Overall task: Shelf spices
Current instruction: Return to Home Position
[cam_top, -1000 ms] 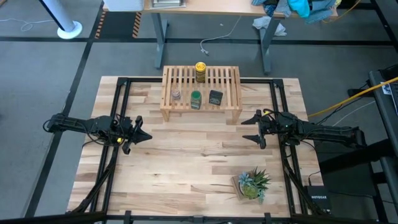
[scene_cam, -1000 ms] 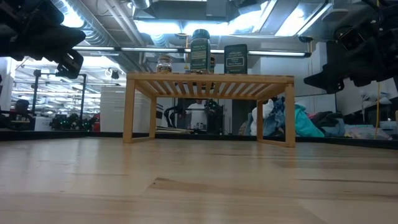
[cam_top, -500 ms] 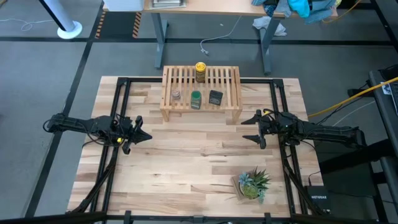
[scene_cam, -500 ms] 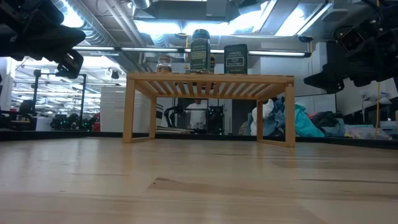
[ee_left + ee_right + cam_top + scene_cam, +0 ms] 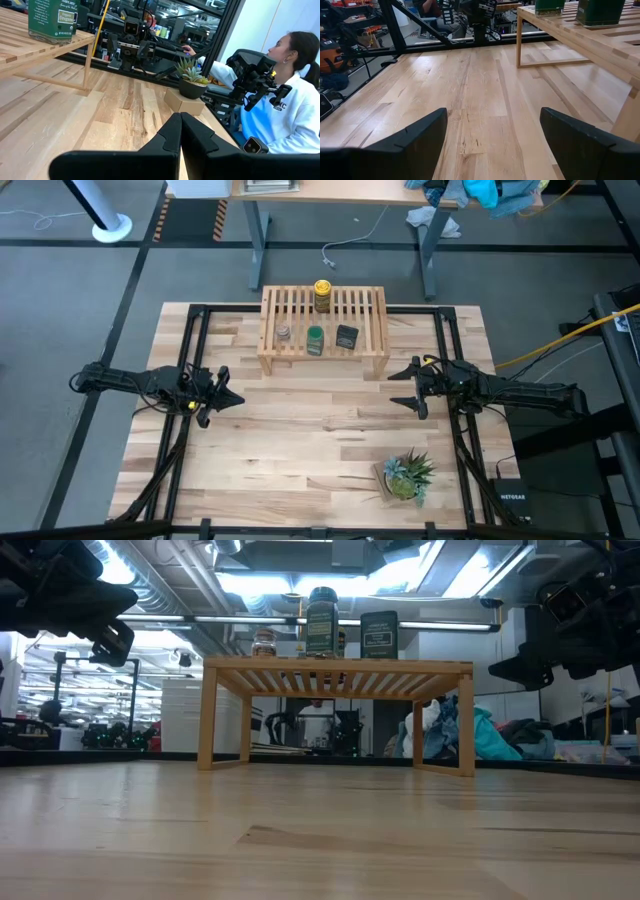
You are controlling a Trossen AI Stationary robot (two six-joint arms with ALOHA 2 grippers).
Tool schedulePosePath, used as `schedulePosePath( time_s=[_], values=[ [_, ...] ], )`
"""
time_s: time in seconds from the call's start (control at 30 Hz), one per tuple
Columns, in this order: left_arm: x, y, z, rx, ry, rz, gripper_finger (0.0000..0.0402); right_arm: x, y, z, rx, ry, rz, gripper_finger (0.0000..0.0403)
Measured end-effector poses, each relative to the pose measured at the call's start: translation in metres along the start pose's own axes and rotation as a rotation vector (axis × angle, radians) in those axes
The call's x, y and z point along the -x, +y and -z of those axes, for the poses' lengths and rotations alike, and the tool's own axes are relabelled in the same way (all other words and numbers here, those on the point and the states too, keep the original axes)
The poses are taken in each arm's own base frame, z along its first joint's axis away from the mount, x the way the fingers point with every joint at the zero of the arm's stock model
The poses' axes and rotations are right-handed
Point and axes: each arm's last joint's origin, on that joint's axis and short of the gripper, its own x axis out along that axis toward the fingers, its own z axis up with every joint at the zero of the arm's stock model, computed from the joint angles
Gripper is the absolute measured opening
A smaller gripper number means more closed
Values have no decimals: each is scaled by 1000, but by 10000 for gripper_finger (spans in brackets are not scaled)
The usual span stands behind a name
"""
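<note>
The light-wood slatted shelf (image 5: pixel 323 328) stands on its short legs at the table's far middle. On its top stand the yellow-lidded jar (image 5: pixel 322 294) at the far edge and, in a row nearer, the grey-topped clear jar (image 5: pixel 284 333), the green-lidded jar (image 5: pixel 315 339) and the black tin (image 5: pixel 347 336). My left gripper (image 5: pixel 234 400) hovers shut over the table's left part, left of and nearer than the shelf. My right gripper (image 5: pixel 395 387) hovers open just right of the shelf's near right leg.
A small potted green plant (image 5: pixel 408 476) sits on a block near the table's near right corner. Bare wooden tabletop (image 5: pixel 310 430) lies between the two arms. A person (image 5: pixel 280 100) sits beyond the table's right edge in the left wrist view.
</note>
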Motion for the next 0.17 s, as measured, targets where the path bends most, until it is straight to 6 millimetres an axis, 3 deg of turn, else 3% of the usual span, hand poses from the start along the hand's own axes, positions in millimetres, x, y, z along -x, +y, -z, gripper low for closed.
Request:
schedulePosePath(
  time_s=[0.17],
  values=[
    [0, 0, 0, 0, 0, 0, 0, 0, 0, 0, 0, 0, 0, 326]
  ],
)
